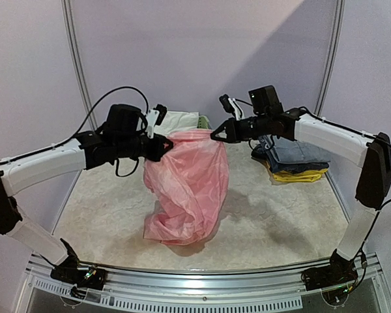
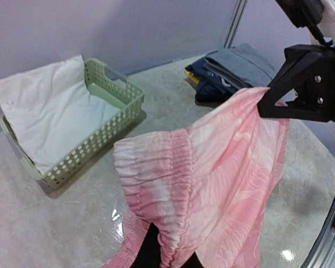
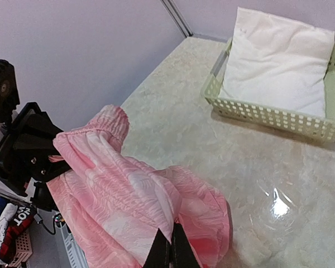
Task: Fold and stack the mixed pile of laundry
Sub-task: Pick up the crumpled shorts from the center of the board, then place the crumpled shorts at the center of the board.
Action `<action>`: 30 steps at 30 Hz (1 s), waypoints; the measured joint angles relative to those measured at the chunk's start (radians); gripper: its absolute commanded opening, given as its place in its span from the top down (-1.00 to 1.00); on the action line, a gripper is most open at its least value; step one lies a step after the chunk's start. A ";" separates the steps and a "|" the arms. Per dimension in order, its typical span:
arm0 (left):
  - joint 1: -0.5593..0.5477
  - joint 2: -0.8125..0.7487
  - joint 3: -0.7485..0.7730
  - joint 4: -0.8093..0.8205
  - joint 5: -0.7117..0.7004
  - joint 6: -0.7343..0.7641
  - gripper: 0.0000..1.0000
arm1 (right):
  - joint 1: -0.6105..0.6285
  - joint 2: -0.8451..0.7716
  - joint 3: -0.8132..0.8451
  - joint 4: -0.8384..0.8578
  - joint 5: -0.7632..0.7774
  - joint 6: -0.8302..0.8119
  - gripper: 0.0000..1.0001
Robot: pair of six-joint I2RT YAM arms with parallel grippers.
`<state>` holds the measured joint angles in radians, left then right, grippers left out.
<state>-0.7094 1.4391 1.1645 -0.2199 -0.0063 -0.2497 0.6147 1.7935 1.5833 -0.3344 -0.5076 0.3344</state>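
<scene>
Here's the thin pink cloth garment [image 1: 190, 179], sheer, crinkly; my left pincer [image 1: 164, 147] and right pincer [image 1: 216, 135] matt black plastic; pale mottled worktop [image 1: 274, 215] glossy.

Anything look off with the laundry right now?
Nothing is damaged or spilled. The pink garment hangs crumpled between the left claw and right claw, its lower end bunched on the table. The white cloth lies in the basket, one end draped over the rim.

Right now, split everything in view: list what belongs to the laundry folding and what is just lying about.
Belongs to the job:
pink garment, lifted by its top edge
white cloth, lying in the basket
folded blue and yellow clothes, at the table's right side

Just lying about:
pale green basket
</scene>
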 measured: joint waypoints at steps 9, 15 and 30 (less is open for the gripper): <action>-0.021 -0.116 0.259 -0.171 -0.056 0.106 0.81 | 0.035 -0.164 0.102 0.013 0.062 -0.025 1.00; -0.051 -0.140 0.123 -0.129 0.031 0.109 -0.35 | 0.039 -0.334 -0.225 0.140 0.159 -0.025 1.00; -0.094 -0.121 -0.211 -0.071 -0.093 0.004 -0.87 | 0.003 -0.288 -0.603 0.177 0.272 -0.022 1.00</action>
<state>-0.8032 1.3186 0.9535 -0.2909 -0.0994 -0.2455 0.6178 1.5051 0.9802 -0.1570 -0.2356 0.3122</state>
